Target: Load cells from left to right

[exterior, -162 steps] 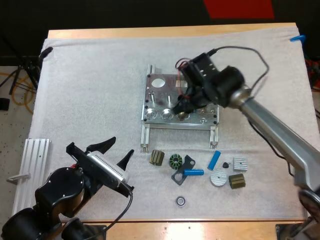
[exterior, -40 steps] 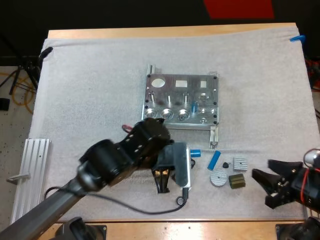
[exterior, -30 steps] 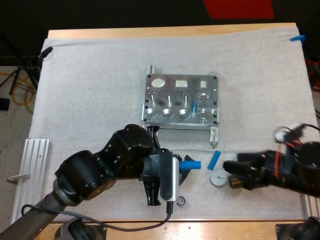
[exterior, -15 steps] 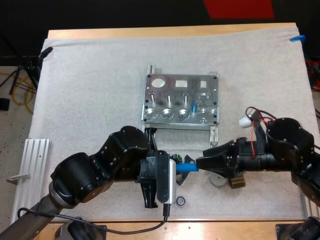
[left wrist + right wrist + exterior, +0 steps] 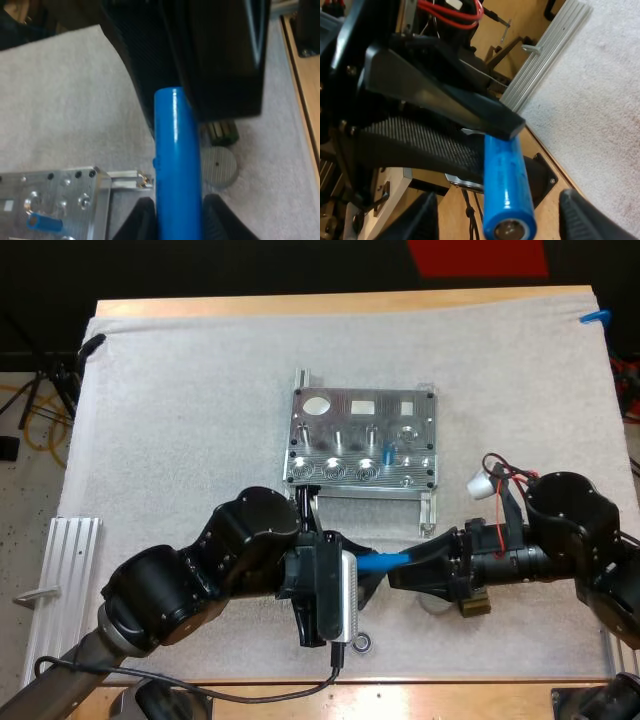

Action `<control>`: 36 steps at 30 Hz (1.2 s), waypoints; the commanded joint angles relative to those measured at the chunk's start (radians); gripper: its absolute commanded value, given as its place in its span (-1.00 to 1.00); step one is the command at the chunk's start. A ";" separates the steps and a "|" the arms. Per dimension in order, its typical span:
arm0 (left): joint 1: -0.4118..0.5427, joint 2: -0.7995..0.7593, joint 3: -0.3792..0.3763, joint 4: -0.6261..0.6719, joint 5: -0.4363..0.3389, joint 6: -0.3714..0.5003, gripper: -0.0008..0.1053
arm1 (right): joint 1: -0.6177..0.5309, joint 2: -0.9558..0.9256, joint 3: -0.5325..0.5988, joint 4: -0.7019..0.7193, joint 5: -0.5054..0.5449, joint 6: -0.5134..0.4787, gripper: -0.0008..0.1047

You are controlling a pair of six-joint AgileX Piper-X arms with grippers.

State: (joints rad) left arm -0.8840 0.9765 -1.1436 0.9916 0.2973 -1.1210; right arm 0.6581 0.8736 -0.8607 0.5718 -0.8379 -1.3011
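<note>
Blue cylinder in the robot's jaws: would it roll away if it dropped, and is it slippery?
Probably it would roll: the blue cylinder is round and smooth, though the fuzzy mat may slow it. It looks glossy, so maybe slippery. Held by the left gripper, it sticks out straight: likely stiff.

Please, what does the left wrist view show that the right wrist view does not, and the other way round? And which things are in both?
Only the left wrist view: a corner of the metal fixture with a blue cell in it, a grey disc and an olive ribbed part, all on the white mat. Only the right wrist view: the ribbed aluminium rail and the metal end of the blue cylinder. Both: that blue cylinder, clamped in the left gripper, and the white mat.
</note>
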 commanded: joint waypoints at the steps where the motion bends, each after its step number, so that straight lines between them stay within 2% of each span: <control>1: -0.001 -0.011 -0.009 -0.010 0.015 -0.005 -0.98 | -0.002 0.001 -0.003 -0.014 -0.012 -0.003 0.01; 4: -0.001 -0.011 -0.009 -0.016 0.015 -0.023 -0.98 | -0.002 0.001 -0.003 -0.014 -0.012 -0.003 -0.04; 6: -0.001 -0.011 -0.009 -0.025 0.015 -0.024 -0.98 | -0.002 0.001 -0.003 -0.014 -0.012 -0.003 -0.19; 8: -0.001 -0.011 -0.009 -0.026 0.045 -0.024 -0.98 | -0.002 0.001 -0.003 -0.014 -0.012 -0.003 -0.54; 9: -0.001 -0.011 -0.009 -0.026 0.056 -0.024 -0.98 | -0.002 0.001 -0.003 -0.014 -0.012 -0.003 -0.63; 11: -0.001 -0.011 -0.009 -0.026 0.060 -0.024 -0.98 | -0.002 0.001 -0.003 -0.014 -0.012 -0.003 -0.94; 12: -0.001 -0.011 -0.009 -0.026 0.060 -0.024 -0.98 | -0.002 0.001 -0.003 -0.014 -0.012 -0.003 -0.98; 15: -0.001 -0.011 -0.009 -0.026 0.060 -0.024 -0.96 | -0.002 0.001 -0.003 -0.014 -0.009 -0.003 -0.99; 18: -0.001 -0.011 -0.009 -0.026 0.060 -0.024 -0.75 | -0.002 0.001 -0.003 -0.014 0.013 -0.003 -0.99; 20: -0.001 -0.013 -0.009 -0.026 0.040 -0.024 -0.41 | -0.002 0.001 -0.003 -0.014 0.023 -0.003 -0.99; 21: -0.001 -0.013 -0.009 -0.026 0.031 -0.027 -0.30 | -0.002 0.001 -0.003 -0.014 0.024 -0.003 -0.99; 23: -0.001 -0.027 -0.009 -0.022 -0.048 -0.026 0.05 | -0.002 0.001 -0.003 -0.014 0.027 -0.003 -0.99; 26: -0.001 -0.062 -0.009 -0.017 -0.139 -0.047 0.10 | -0.002 0.001 -0.003 -0.014 0.076 -0.005 -0.99; 30: 0.041 -0.123 -0.009 -0.018 -0.164 -0.090 0.08 | -0.002 0.001 -0.022 -0.014 0.148 -0.027 -0.99; 33: 0.139 -0.181 -0.004 -0.018 -0.166 -0.122 0.08 | -0.002 0.021 -0.053 0.006 0.201 -0.045 -0.99; 36: 0.272 -0.230 0.015 -0.018 -0.164 -0.131 0.08 | -0.002 0.068 -0.110 0.086 0.242 -0.107 -0.99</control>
State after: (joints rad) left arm -0.6266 0.7548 -1.1311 0.9815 0.1478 -1.2315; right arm 0.6581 0.9388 -0.9582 0.6411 -0.6076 -1.3848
